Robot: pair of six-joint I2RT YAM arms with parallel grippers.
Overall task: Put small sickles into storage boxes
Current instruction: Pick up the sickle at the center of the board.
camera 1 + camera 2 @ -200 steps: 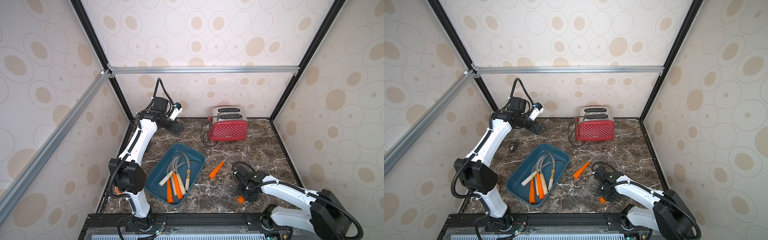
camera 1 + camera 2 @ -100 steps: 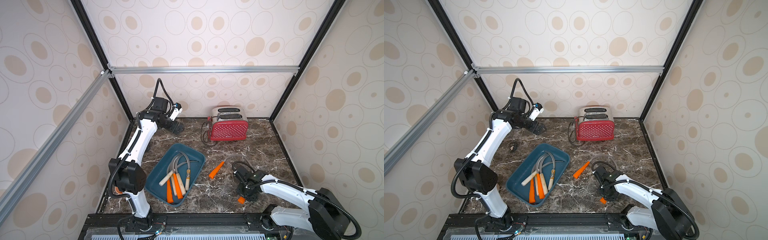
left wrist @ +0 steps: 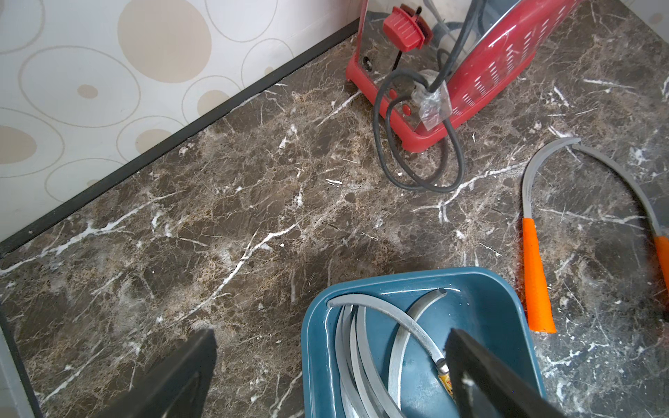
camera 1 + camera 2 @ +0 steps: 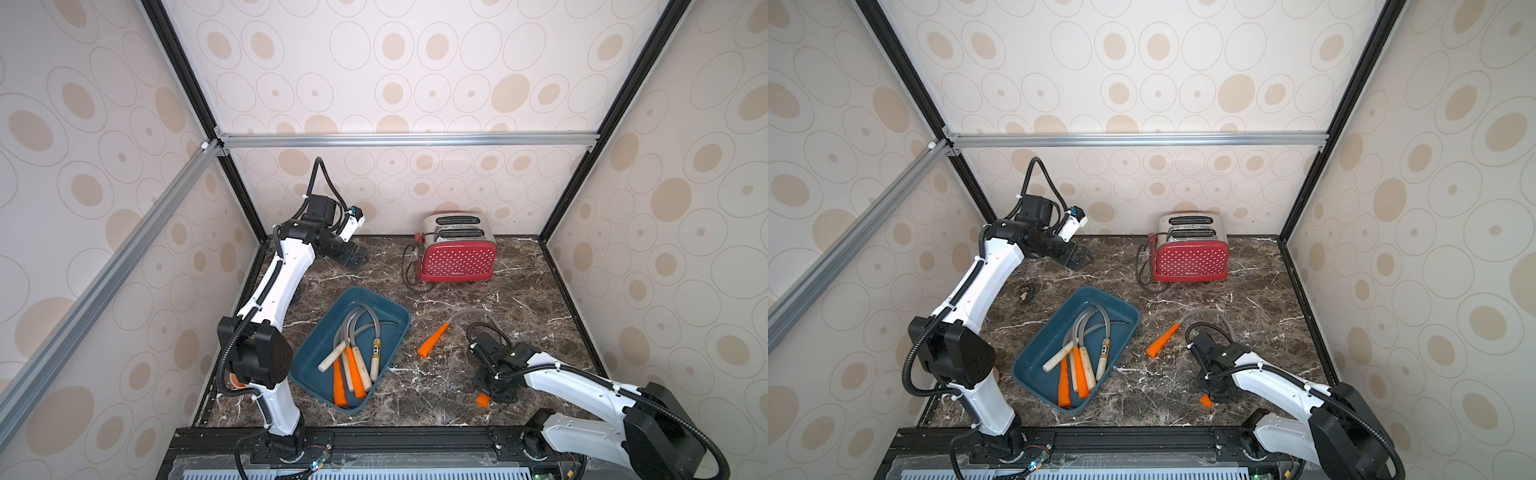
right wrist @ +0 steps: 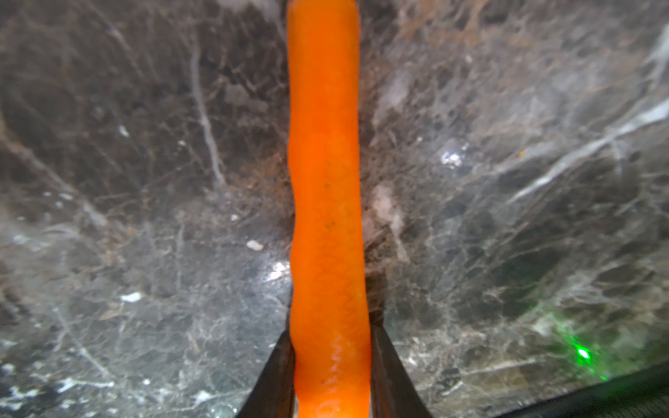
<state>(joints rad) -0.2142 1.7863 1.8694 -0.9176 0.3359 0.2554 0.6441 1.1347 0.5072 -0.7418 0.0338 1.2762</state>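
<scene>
1. Where both top views look down on the table, we see the teal tray lying near left of centre. Several sickles rest inside it, wood and orange handles toward the near end. A loose sickle lies on the table just right of the tray, and a red toaster stands by the far wall.
2. In the same views the right claw sits low at the near right, clenched on the orange handle of the held sickle. The left claw hangs over the far left of the table, released and empty.
3. From the left wrist, the left claw spreads its dark fingers wide above the tray's far end, touching nothing. Beyond it lie the loose sickle and the held sickle. Whether their blade tips touch, we cannot tell.
4. From the right wrist, the right claw pinches the held sickle's orange handle from both sides, close over the table.
</scene>
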